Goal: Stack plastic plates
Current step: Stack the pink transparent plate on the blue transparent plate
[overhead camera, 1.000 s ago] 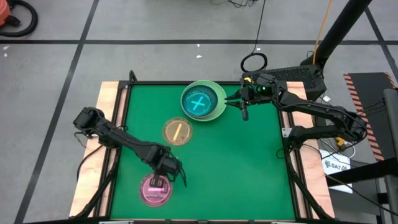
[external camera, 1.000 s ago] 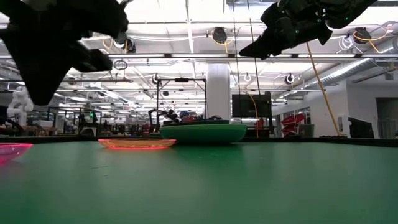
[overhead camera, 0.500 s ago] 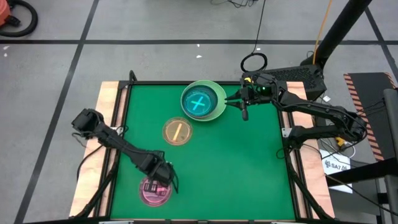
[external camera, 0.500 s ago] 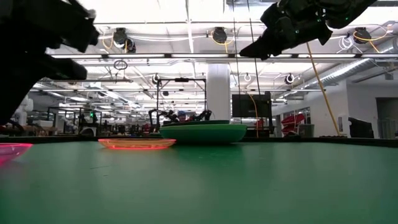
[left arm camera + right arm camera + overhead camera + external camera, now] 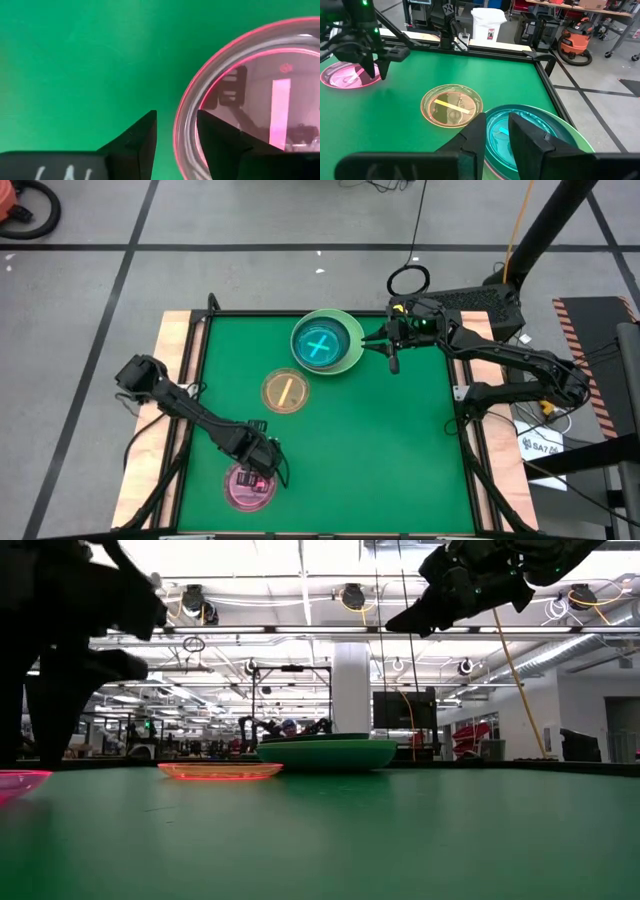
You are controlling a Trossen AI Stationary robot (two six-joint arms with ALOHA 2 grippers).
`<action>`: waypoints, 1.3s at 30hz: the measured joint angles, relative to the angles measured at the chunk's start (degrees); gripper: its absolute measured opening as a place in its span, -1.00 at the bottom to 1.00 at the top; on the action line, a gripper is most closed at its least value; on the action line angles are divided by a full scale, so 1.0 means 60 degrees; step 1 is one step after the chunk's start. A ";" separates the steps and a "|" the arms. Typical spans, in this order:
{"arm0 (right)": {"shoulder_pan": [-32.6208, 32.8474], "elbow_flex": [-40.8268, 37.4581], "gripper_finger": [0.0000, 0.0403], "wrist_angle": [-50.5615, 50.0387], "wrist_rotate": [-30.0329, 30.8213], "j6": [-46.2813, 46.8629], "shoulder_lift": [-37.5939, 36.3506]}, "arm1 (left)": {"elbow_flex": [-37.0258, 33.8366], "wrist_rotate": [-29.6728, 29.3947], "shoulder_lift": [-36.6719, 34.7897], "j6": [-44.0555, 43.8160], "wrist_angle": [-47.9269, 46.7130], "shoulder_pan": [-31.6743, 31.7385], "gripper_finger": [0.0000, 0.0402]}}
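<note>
Down at the near-left corner of the green table [image 5: 380,440], the left gripper [image 5: 263,472] is lowered over the small translucent magenta plastic plate [image 5: 243,490], and its wrist camera shows the two dark fingers [image 5: 137,142] parted only a narrow way, straddling the plate's rim [image 5: 184,130], one finger outside on the mat and the other over the inside of the dish; whether they actually pinch the rim I cannot tell. Toward the middle of the table sits a small translucent amber plastic plate [image 5: 285,392], on its own and well apart from the magenta one. At the far edge lies the large light-green plastic bowl [image 5: 350,356] with a teal plate [image 5: 320,346] nested inside it. The right gripper [image 5: 390,356] hangs just beside that stack on its right side, above the mat, its fingers [image 5: 475,135] a small gap apart and holding nothing.
</note>
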 joint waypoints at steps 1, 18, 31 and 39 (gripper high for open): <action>0.0000 0.0000 -0.63 0.0001 -0.0004 0.0000 0.0000 | -0.0093 0.0012 0.0000 -0.0048 0.0112 0.0002 -0.27; 0.0004 0.0000 -0.63 -0.0001 -0.0004 0.0004 0.0002 | -0.0964 0.0519 -0.0022 -0.0310 0.1927 0.0004 -0.27; 0.0004 0.0004 -0.63 0.0003 -0.0003 0.0004 0.0004 | -0.0972 0.0555 -0.0018 -0.0045 0.1920 0.0091 -0.27; 0.0001 0.0004 -0.63 0.0003 -0.0004 0.0004 0.0004 | -0.0972 0.0555 -0.0015 0.0057 0.1884 0.0118 -0.27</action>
